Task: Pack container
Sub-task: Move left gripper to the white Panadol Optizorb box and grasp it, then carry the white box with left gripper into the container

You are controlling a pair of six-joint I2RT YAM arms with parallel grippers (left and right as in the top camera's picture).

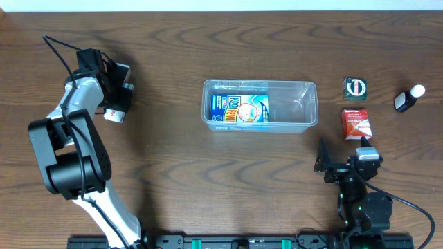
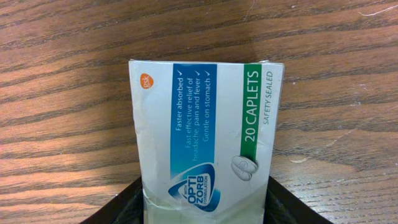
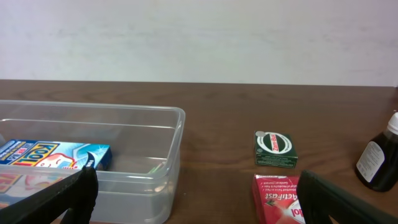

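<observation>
Left wrist: the left hand (image 2: 205, 200) gripped the white-blue-green caplet carton (image 2: 205, 124) by its sides — presumably to carry it to the clear plastic rectangular container (image 1: 312, 104), at three o'clock overhead; the right hand (image 3: 193, 199) gaped empty.

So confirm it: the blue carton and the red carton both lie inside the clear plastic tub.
Wrong on the red cardboard carton: it lies outside the clear rectangular plastic tub. The blue cardboard carton does lie inside. The overhead view shows it.
</observation>
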